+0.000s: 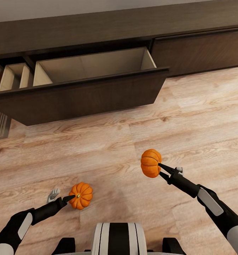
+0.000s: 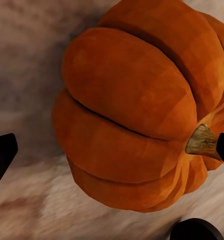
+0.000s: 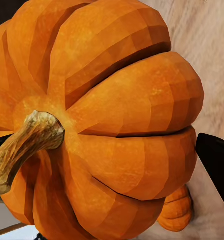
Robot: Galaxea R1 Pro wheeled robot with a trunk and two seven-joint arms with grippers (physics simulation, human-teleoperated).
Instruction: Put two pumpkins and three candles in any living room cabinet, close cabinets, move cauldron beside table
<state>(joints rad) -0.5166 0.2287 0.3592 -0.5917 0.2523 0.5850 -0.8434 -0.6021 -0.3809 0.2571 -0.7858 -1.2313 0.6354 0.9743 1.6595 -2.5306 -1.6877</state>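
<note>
Below the open wood-grain cabinet [image 1: 80, 95], right fingers [image 1: 160, 169] clasp a ribbed pumpkin [image 1: 150, 163]; left fingers [image 1: 71, 197] straddle another [image 1: 81, 195], grip unclear.

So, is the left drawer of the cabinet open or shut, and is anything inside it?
Open. The left drawer is pulled out from the cabinet, and the pale inside that shows holds nothing. The right front is shut.

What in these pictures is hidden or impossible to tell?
- Head view: the open cabinet drawer's floor is hidden behind its own front panel, so what lies inside is unknown.
- Head view: the cabinet's left end is cut off by the picture's edge.
- Right wrist view: the right pumpkin hides the right tool's grip.
- Left wrist view: whether the left tool actually touches the left pumpkin cannot be told.
</note>
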